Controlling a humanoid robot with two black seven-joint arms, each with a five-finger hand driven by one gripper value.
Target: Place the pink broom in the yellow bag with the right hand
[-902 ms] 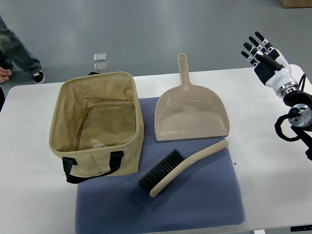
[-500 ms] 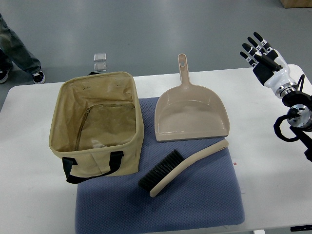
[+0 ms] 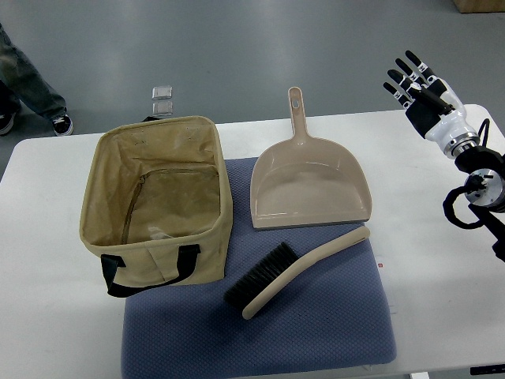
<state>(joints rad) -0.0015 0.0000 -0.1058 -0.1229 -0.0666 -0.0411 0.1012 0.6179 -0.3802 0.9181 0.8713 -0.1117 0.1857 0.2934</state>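
Note:
The pink broom (image 3: 304, 268), a beige-pink hand brush with black bristles, lies slantwise on the blue mat (image 3: 331, 332), handle pointing up-right. The yellow bag (image 3: 158, 197) stands open on the mat's left side, with black handles at its near edge. My right hand (image 3: 414, 79) hovers at the table's far right corner, fingers spread, holding nothing, well away from the broom. My left arm does not show.
A matching pink dustpan (image 3: 308, 185) lies just beyond the broom, handle pointing away. The white table (image 3: 442, 284) carries the mat. A person's legs and shoes (image 3: 35, 99) stand on the floor at the upper left. Two small clear squares (image 3: 162, 99) lie on the floor.
My right hand has drifted slightly to the left, still spread. The person's near hand has left the view. Broom, bag and dustpan are unmoved.

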